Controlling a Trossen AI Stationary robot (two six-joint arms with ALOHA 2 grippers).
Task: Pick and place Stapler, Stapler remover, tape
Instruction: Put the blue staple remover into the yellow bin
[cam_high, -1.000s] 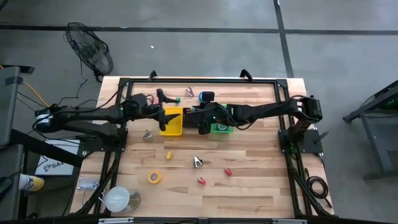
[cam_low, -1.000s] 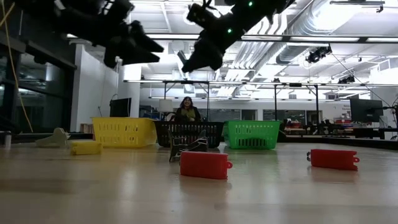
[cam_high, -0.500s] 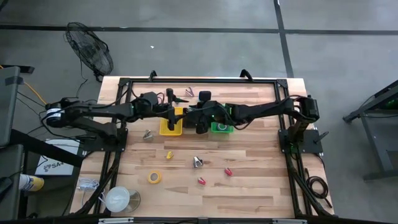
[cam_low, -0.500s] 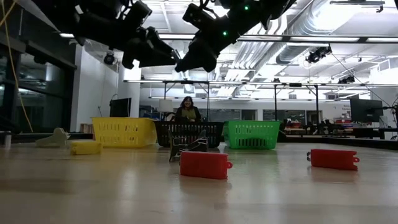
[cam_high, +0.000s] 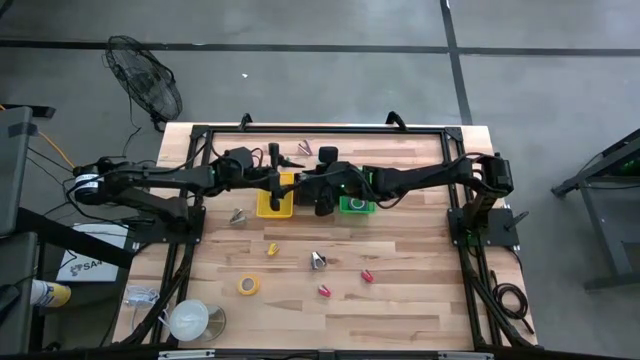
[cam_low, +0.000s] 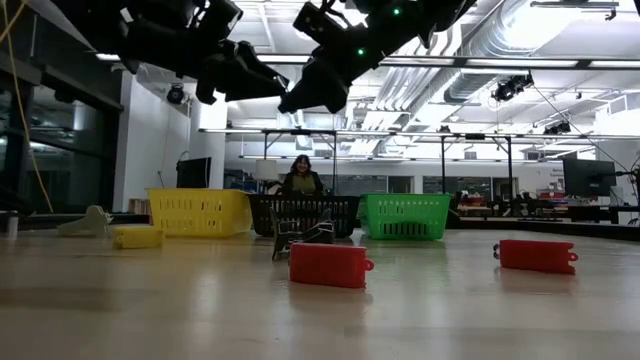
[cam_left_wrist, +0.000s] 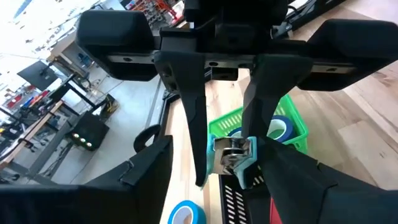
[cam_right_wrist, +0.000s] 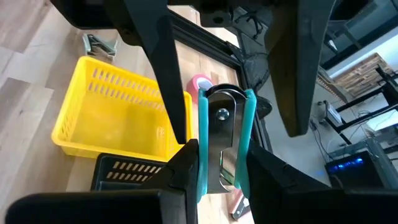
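Stapler remover (cam_right_wrist: 221, 140), teal-handled with a steel middle, hangs in the air over the row of bins at about 12 o'clock from the bench (cam_high: 400, 290) centre, above the black bin (cam_low: 303, 213) that sits between the yellow bin (cam_high: 276, 195) and the green bin (cam_high: 355, 205). The right tool (cam_right_wrist: 221, 165) pinches it by its two teal sides. The left tool (cam_high: 288, 183) faces it from 9 o'clock with its fingers spread wide, one on each side of the remover and neither touching it.

This looks like a hand-over between the arms. To do it well, the right tool should hold firm and not move while the left fingers close squarely on the free end of the teal handles, clear of the right fingers. The right should let go only once that second grip is plainly firm. The steel is slick, so an off-centre pinch could twist the remover loose.
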